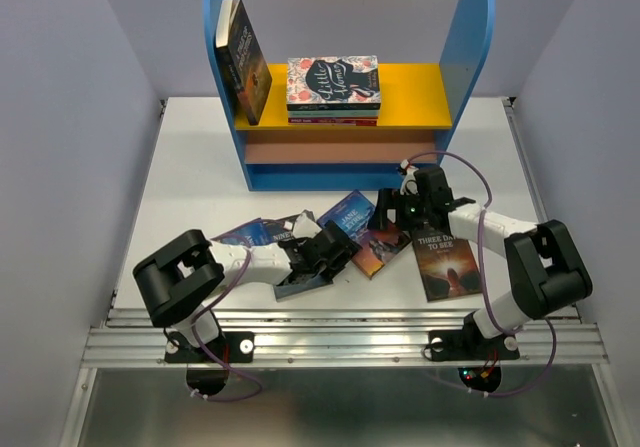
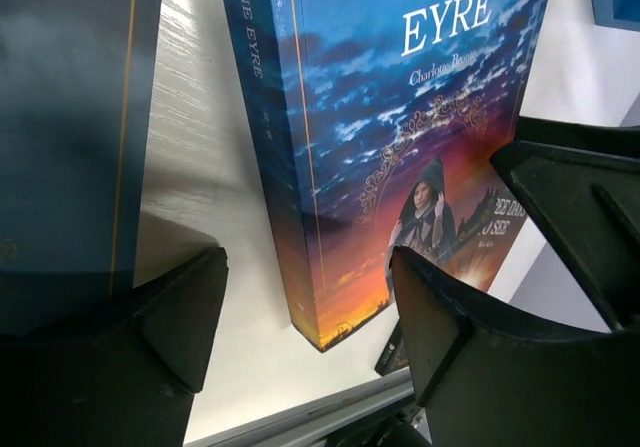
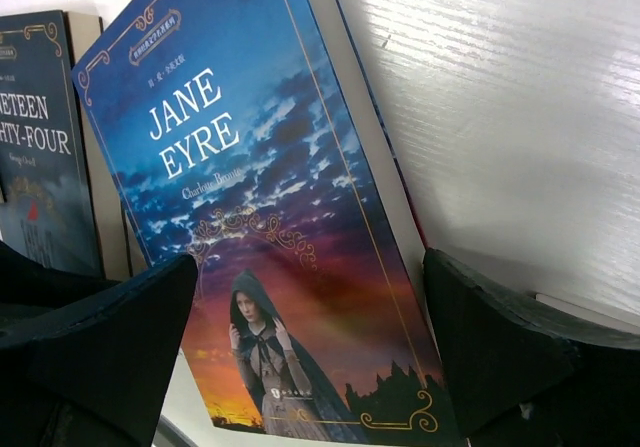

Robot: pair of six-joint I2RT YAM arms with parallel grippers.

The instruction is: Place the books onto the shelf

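We see the books strewn on the table (image 1: 200, 167) just in front of the shelf (image 1: 425, 97). Jane Eyre (image 1: 360, 225) lies closest to it and Three Days to See (image 1: 447, 259) farther out. White tabletop shows between the books and the shelf's base, widening toward the table's left edge. The left gripper (image 1: 328, 252) and right gripper (image 1: 398, 217) flank Jane Eyre, both spread apart and clamping nothing. Only our left wrist view shows its spine; both wrist views show Nineteen Eighty-Four (image 3: 40, 147).
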